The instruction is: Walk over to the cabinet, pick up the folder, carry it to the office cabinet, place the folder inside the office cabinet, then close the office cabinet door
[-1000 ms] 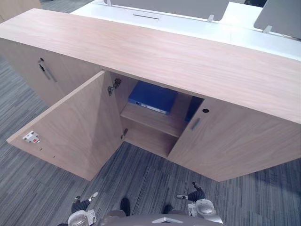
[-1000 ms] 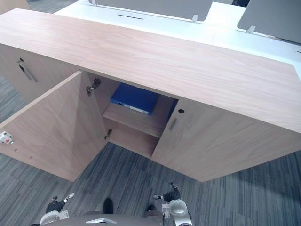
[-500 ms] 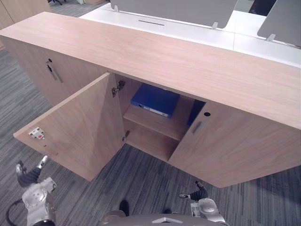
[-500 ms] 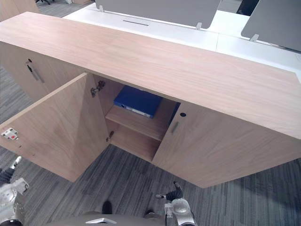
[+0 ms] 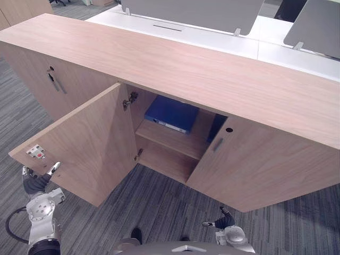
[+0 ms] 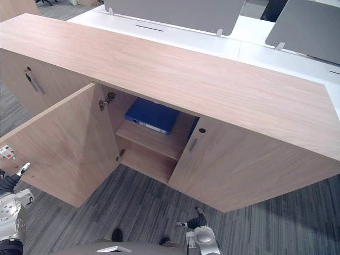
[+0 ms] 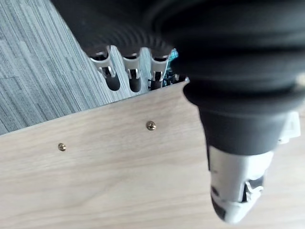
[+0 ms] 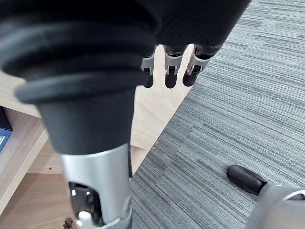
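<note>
Blue folder (image 5: 172,112) lies flat on the shelf (image 5: 175,142) inside your wood-grain cabinet (image 5: 212,74), well beyond both hands; its white spine label (image 5: 171,125) is too small to read. Your left hand (image 5: 36,184) is spread open, gripping nothing, at the open door's (image 5: 90,143) outer edge, just below a red-and-white lock (image 5: 36,153). Your right hand (image 5: 226,219) hangs relaxed and empty over ribbed grey carpet (image 5: 159,207).

Left hand (image 5: 36,186) now higher, at outer edge of the open door (image 5: 90,143).
</note>
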Available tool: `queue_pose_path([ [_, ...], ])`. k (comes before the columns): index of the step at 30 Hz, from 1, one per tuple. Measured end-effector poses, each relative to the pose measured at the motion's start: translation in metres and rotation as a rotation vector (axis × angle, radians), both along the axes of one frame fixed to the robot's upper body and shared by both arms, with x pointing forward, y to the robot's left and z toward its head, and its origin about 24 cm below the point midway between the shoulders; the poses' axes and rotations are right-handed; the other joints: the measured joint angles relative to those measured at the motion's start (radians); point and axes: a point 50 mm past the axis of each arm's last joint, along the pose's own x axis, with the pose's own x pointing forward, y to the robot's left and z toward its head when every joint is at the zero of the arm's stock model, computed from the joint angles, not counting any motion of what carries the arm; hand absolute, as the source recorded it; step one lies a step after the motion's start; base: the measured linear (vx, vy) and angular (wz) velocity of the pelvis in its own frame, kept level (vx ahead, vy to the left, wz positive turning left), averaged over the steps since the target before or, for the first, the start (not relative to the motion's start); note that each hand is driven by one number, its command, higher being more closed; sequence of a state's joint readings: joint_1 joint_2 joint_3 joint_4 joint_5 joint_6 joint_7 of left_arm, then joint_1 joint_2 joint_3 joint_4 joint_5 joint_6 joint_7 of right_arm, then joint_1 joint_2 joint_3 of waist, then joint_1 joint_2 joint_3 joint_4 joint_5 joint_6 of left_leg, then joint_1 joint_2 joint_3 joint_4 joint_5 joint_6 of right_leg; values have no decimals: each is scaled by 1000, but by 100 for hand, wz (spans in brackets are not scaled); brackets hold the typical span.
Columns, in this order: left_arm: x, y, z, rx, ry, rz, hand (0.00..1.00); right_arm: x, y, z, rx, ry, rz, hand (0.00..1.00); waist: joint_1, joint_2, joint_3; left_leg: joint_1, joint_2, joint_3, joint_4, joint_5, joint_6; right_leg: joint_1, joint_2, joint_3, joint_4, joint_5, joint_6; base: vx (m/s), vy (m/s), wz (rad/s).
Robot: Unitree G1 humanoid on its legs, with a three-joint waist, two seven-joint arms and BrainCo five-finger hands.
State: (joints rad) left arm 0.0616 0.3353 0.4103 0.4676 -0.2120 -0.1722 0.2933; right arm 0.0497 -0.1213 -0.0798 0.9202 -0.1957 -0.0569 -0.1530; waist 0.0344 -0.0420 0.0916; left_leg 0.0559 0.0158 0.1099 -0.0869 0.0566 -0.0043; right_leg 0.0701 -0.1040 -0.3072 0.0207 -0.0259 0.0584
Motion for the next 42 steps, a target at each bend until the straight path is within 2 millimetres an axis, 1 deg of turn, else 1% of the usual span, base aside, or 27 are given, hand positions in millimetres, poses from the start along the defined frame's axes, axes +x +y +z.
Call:
queue_pose_path([
  [4,0,-2,0,2,3,-10,0,-2,0,-1,-2,6,2,0,8,0,0,0,1,6,0,-1,-1,-2,3,19,-1,3,0,-3,-3,-5],
  [8,-6,-11,-1,11,14,-53,0,-7,-1,-2,-3,19,1,0,19,0,0,2,1,15,0,-1,-2,-5,3,28,-1,3,-1,-1,2,-1],
  [13,-23,-35,-10,-17,23,-121,0,-12,-1,-4,-3,31,-1,0,33,5,0,13,-2,26,0,-1,-1,-2,3,49,0,12,3,-24,7,-6],
  [16,-27,-45,-17,-38,54,-178,0,-14,-1,-4,-2,37,0,0,37,10,-3,13,-2,29,0,0,-2,-3,3,61,2,10,1,-67,7,3],
  [20,-40,-67,-35,-104,133,-284,0,-16,0,-6,-6,59,21,0,38,18,-8,13,-4,49,0,3,-3,-25,6,130,5,7,15,-92,27,-11],
  [21,-42,-75,-40,-124,156,-333,0,-18,0,-6,-8,66,28,0,37,19,-9,13,-6,58,0,2,-1,-31,6,158,5,8,17,-52,33,-18],
  [22,-42,-79,-41,-127,164,-354,0,-18,1,-7,-10,68,34,0,36,19,-9,13,-7,60,0,2,0,-32,6,167,5,9,18,-57,64,-17],
  [24,-44,-103,-52,-165,223,-483,0,-18,5,-7,-8,72,56,0,16,19,-11,15,-16,82,0,0,2,-39,5,205,2,14,26,-56,75,-24],
  [26,-44,-121,-59,-184,263,-580,0,-17,5,-7,-8,70,61,0,6,20,-13,19,-21,98,0,-2,6,-44,4,234,-1,20,34,-33,69,-37],
  [28,-44,-149,-66,-214,296,-708,0,-14,6,-6,-7,64,62,0,-12,21,-14,34,-25,142,0,-10,16,-50,4,284,-8,25,34,-23,87,-56],
  [29,-43,-156,-67,-224,297,-735,0,-14,7,-6,-6,63,62,0,-16,22,-17,37,-26,153,0,-13,19,-51,5,297,-11,28,35,-14,72,-54],
  [31,-42,-172,-70,-254,304,-791,0,-15,7,-7,-5,65,61,0,-38,21,-37,41,-28,196,0,-22,22,-66,6,333,-18,39,34,7,52,-56],
  [33,-37,-178,-69,-253,296,-820,0,-17,7,-7,-6,69,59,0,-51,23,-40,55,-28,231,0,-30,17,-66,7,360,-27,51,33,15,34,-57],
  [35,-32,-179,-68,-239,290,-829,0,-19,5,-7,-9,74,57,0,-60,25,-42,62,-26,254,0,-36,15,-68,12,383,-31,53,32,17,12,-45],
  [37,-26,-180,-69,-234,296,-838,0,-22,2,-8,-16,86,54,0,-71,34,-48,70,-24,286,0,-47,14,-74,18,412,-35,56,28,37,2,-40],
  [40,-21,-184,-70,-227,305,-854,0,-27,1,-9,-20,100,50,0,-85,40,-55,70,-24,307,0,-58,10,-80,21,432,-45,65,29,57,-4,-26],
  [41,-18,-186,-72,-215,316,-865,0,-28,1,-10,-21,108,47,0,-94,41,-55,70,-24,311,1,-63,9,-83,21,433,-49,72,28,56,-18,-18],
  [42,-13,-188,-71,-210,316,-872,0,-29,0,-10,-21,114,45,0,-97,41,-56,68,-23,316,1,-67,8,-87,22,433,-52,80,29,58,-22,-14],
])
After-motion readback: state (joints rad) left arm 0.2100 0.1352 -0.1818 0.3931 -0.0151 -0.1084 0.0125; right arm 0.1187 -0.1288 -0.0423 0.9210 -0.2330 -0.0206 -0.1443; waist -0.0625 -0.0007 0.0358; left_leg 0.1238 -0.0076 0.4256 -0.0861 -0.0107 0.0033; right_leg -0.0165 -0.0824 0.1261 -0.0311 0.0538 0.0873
